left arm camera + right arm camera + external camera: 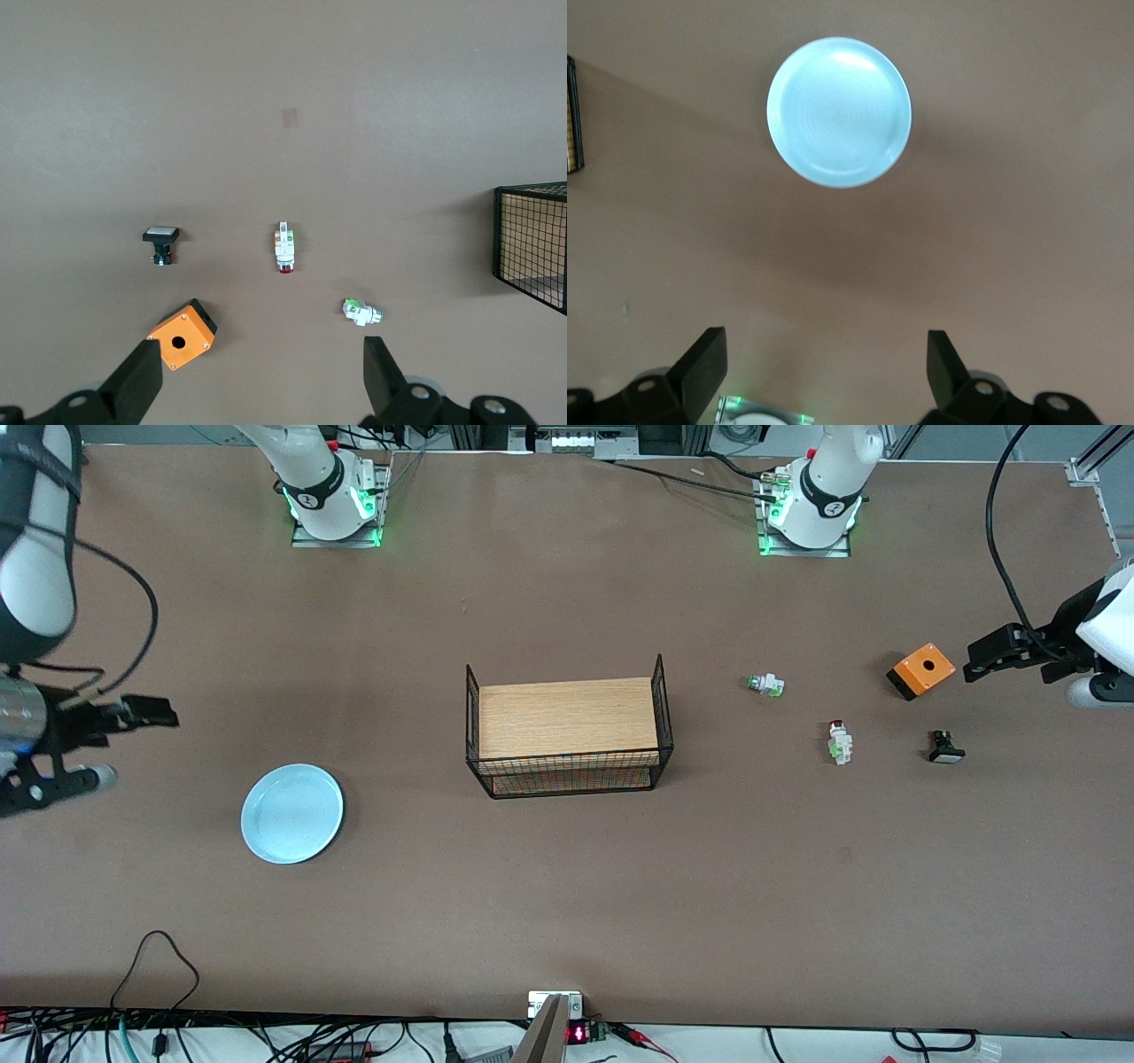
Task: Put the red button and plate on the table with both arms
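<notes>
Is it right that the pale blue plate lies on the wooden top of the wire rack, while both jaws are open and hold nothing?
Not quite. The plate lies on the bare table, toward the right arm's end, apart from the wire rack; the front view shows this. The rest holds: the left gripper and right gripper have open, empty jaws.

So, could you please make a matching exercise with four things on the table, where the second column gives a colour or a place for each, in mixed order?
Things:
1. plate
2. red button
3. wire rack
4. small box with a round hole

Descriptions:
A. orange, under the open left gripper
B. pale blue, toward the right arm's end of the table
C. black mesh with a wooden top, mid-table
D. white body with a dark red cap, lying between two other switches

Pairs: 1-B, 2-D, 3-C, 4-A
</notes>
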Robot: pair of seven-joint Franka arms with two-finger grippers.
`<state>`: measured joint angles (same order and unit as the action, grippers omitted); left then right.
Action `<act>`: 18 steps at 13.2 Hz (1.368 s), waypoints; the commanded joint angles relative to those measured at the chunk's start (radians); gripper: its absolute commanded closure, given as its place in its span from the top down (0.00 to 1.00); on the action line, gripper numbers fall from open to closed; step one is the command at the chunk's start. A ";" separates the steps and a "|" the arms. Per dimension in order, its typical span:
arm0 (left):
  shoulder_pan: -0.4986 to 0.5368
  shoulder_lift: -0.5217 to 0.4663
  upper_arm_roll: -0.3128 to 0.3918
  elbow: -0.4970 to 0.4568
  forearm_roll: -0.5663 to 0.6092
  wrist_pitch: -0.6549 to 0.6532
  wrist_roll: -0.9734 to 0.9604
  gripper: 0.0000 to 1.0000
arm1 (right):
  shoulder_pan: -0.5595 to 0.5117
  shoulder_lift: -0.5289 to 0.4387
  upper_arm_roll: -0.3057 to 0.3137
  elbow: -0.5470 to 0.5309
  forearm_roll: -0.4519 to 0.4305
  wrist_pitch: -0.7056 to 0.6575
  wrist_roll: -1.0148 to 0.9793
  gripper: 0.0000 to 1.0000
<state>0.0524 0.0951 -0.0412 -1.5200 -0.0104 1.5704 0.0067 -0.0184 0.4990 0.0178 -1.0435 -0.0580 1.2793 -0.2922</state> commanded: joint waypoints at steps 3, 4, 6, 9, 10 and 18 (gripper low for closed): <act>0.004 -0.017 0.000 -0.003 -0.013 0.000 0.018 1.00 | 0.028 -0.062 0.007 -0.018 -0.039 -0.145 0.079 1.00; 0.004 -0.017 0.004 -0.003 -0.022 0.000 0.019 1.00 | 0.055 -0.062 0.005 -0.018 -0.058 -0.153 0.079 1.00; 0.004 -0.017 0.001 -0.003 -0.017 0.016 0.022 1.00 | 0.147 -0.085 0.008 -0.035 -0.164 -0.146 0.080 1.00; 0.004 -0.020 -0.002 -0.005 -0.019 0.030 0.026 1.00 | 0.317 -0.083 0.002 -0.067 -0.411 -0.139 0.080 1.00; 0.003 -0.020 -0.002 -0.005 -0.019 0.030 0.027 1.00 | 0.328 -0.115 0.004 -0.131 -0.413 -0.117 0.084 1.00; 0.006 -0.018 0.003 -0.008 -0.025 0.033 0.026 1.00 | 0.082 -0.463 0.002 -0.629 -0.079 0.319 0.081 1.00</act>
<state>0.0520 0.0903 -0.0418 -1.5197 -0.0104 1.5957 0.0087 0.1296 0.1746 0.0094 -1.4789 -0.2118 1.4913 -0.2109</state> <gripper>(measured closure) 0.000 0.000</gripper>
